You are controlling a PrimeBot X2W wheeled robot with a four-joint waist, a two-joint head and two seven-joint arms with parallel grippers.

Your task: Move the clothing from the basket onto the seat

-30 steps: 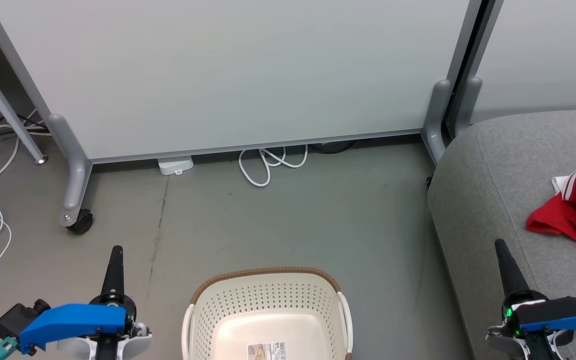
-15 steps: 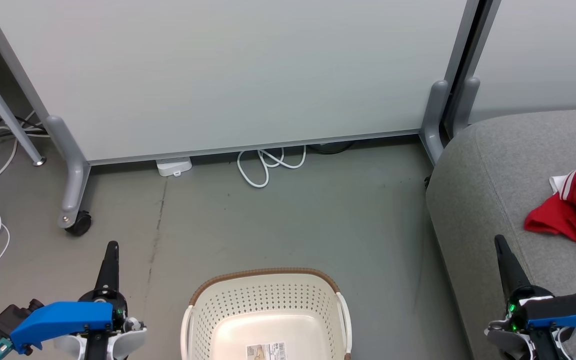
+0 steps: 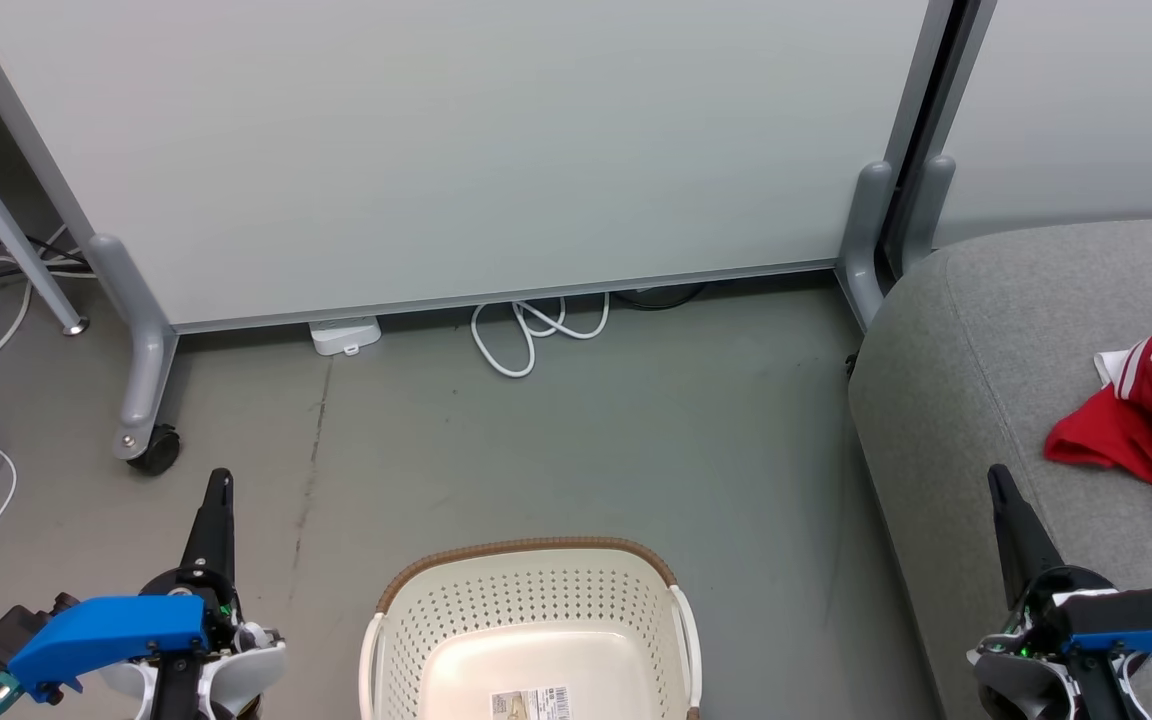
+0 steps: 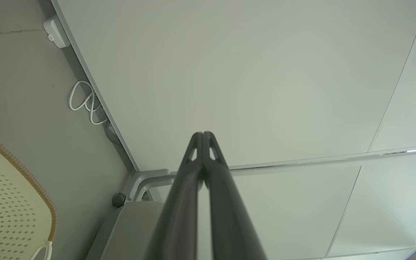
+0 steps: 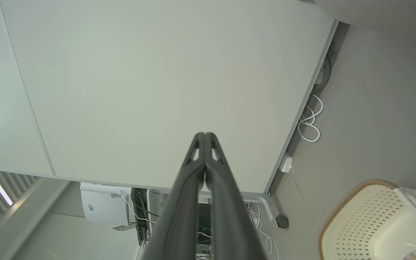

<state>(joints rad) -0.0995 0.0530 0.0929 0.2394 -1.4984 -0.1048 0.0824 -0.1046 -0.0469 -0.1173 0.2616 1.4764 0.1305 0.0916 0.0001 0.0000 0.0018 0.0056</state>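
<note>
**Q.** Reading from the largest item down, what could go wrong here?

**A.** The partition panel [image 3: 456, 150] spans the far side. If the base rolled forward, it could strike the panel or run over the white cable [image 3: 536, 335] looped at its foot. The seat [image 3: 966, 380] stands at the right, its rounded left edge close to the right arm, so a wide swing could scrape the fabric. There is also a risk of misjudging the scene: the frame cuts off the near end of the basket [image 3: 526, 610], so calling the task done could leave a garment unseen there.

**Q.** And the container?

**A.** The basket stands on the floor at near centre, between the two arms and apart from the seat. The part of its bottom that shows holds no garment. The clothing [image 3: 1146, 420] lies crumpled on the seat at the right, well in from the seat's left edge and partly beyond the frame.

**Q.** The grippers?

**A.** The left gripper [image 3: 219, 480] hovers over the floor to the left of the basket, fingers pressed together with nothing between them. The right gripper [image 3: 994, 475] shows against the seat's near left part, likewise pressed together and empty.

**Q.** The smallest item?

**A.** A printed label [image 3: 531, 703] on the basket's bottom, the one thing seen inside it. The task does not look finished.
</note>
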